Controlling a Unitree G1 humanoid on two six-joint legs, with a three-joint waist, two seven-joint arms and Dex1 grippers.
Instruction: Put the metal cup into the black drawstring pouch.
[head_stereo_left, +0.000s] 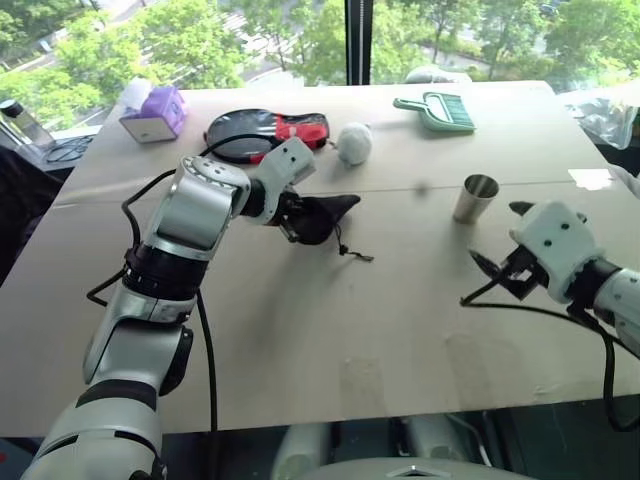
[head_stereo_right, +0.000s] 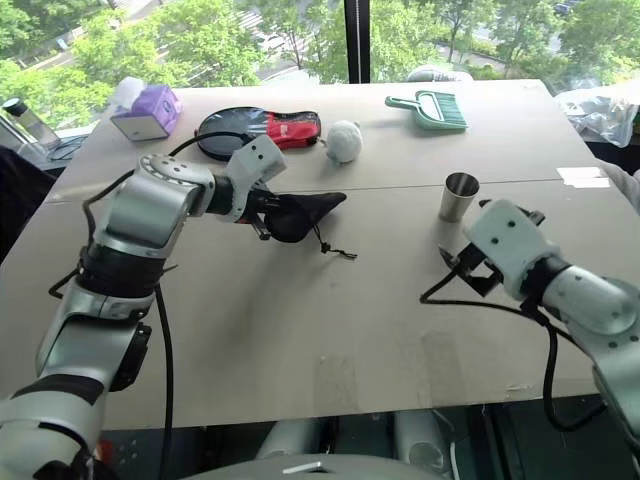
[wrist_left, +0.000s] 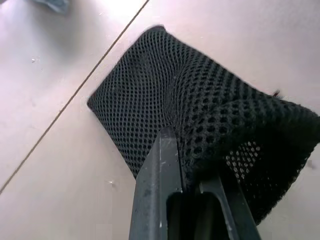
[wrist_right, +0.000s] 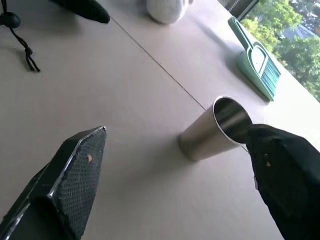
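Note:
The metal cup (head_stereo_left: 476, 198) stands upright on the table (head_stereo_left: 330, 340), right of centre. Near the table's middle lies the black drawstring pouch (head_stereo_left: 326, 214), a soft mesh bag whose cord and toggle (head_stereo_left: 351, 251) trail toward the front. My left gripper (head_stereo_left: 289, 216) is shut on the pouch's left end; in the left wrist view its fingers (wrist_left: 161, 170) pinch the mesh (wrist_left: 190, 95). My right gripper (head_stereo_left: 500, 238) hovers open just in front of the cup. In the right wrist view the cup (wrist_right: 212, 131) sits beyond the wide-spread fingers (wrist_right: 75, 170), close to one of them.
Along the far side of the table sit a purple tissue box (head_stereo_left: 155, 112), a black-and-red paddle cover (head_stereo_left: 265, 133), a white ball (head_stereo_left: 354, 142) and a green dustpan brush (head_stereo_left: 437, 110). A seam (head_stereo_left: 400, 187) crosses the tabletop behind the cup.

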